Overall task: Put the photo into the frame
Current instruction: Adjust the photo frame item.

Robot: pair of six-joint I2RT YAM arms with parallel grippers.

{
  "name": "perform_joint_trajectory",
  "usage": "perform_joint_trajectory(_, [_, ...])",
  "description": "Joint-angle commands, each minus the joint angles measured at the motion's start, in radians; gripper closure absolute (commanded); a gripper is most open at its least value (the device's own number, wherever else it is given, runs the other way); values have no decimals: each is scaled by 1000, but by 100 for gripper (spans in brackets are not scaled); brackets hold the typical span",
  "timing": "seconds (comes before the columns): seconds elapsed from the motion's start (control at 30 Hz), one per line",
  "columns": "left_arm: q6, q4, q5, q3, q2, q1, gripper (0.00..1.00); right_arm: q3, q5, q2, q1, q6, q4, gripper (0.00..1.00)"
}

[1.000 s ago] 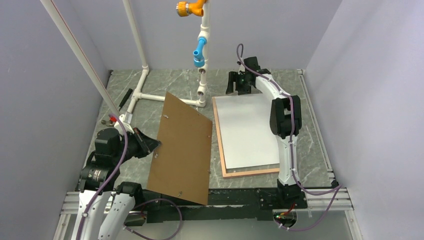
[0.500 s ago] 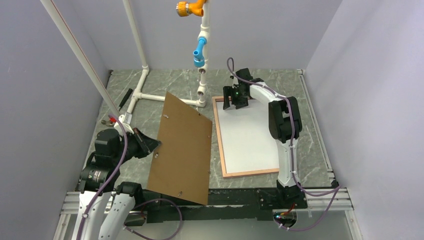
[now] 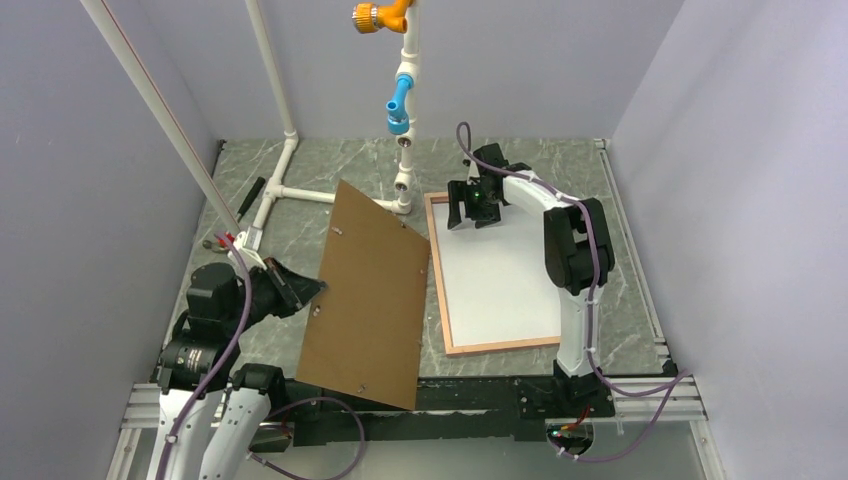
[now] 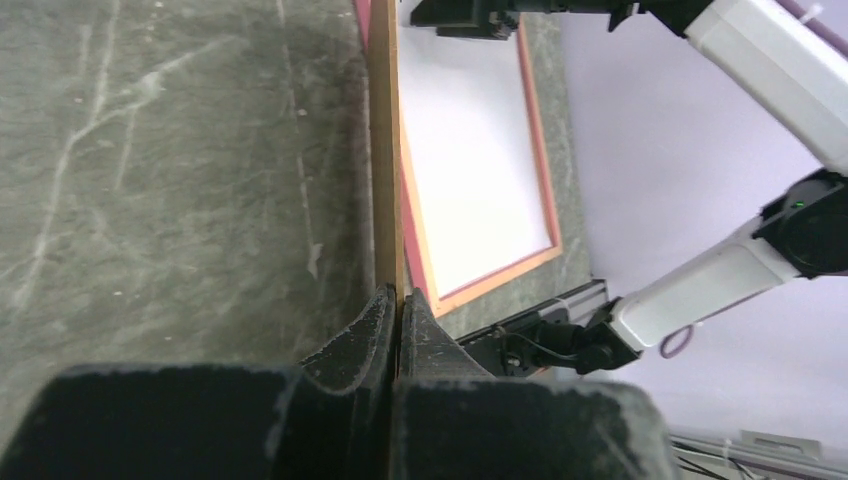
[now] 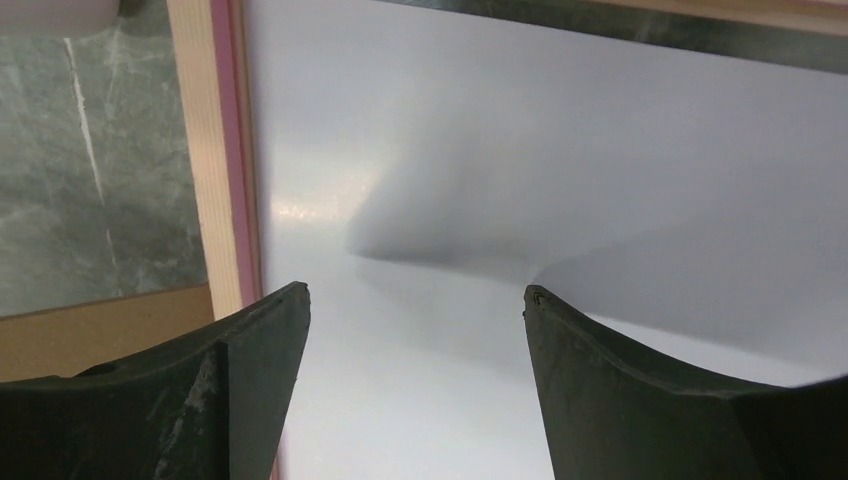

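Top external view: the frame (image 3: pixel 500 346) lies flat on the right half of the marbled worktop (image 3: pixel 330 165), its long sides running away from me. What I see of it is a thin tan wood border with a pink strip along the inner edge. The photo (image 3: pixel 495 275) lies flat inside it and fills nearly the whole opening. It shows me a plain white face, with no wrinkles or lifted corners that I can make out.

The right fingers (image 3: pixel 472 208) are at the far left corner of the frame, above the photo's far edge. They are released and spread wide, with nothing between them. In the right wrist view the two dark tips stand apart over the white sheet (image 5: pixel 550 150), which has a faint sheen and a soft grey shadow on it. The frame's rail (image 5: pixel 215 150) runs just past the left tip, tan outside and pink inside. I cannot tell whether the tips touch the paper.

The left fingers (image 3: pixel 305 290) are clenched on the left edge of a brown board (image 3: pixel 365 300), which is held up off the worktop and tilted, just to the left of the frame. Its right edge comes close to the frame's left rail. In the left wrist view I look straight along the board's thin edge (image 4: pixel 384 150), pinched between the two tips, with the photo (image 4: pixel 470 150) and the pink-and-tan rail (image 4: pixel 540 150) beyond it.

A white pipe stand (image 3: pixel 405 150) rises from the far part of the worktop, near the frame's far left corner.
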Motion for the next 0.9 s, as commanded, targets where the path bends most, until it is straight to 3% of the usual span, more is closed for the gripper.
perform_joint_trajectory(0.0, [-120,160,137,13,-45,-3,100,34,15,-135,1,28,-30,19])
perform_joint_trajectory(0.23, [-326,391,188,56,-57,-3,100,-103,-73,-318,-59,107,-19,18])
perform_joint_trajectory(0.43, [-519,620,176,-46,-69,-5,100,-310,-190,-517,-192,191,34,18])
perform_joint_trajectory(0.6, [-556,641,106,-111,-75,-9,100,-435,-226,-654,-305,227,56,16])
perform_joint_trajectory(0.87, [-572,727,56,-176,-30,-81,100,-674,-581,-801,-366,304,267,14])
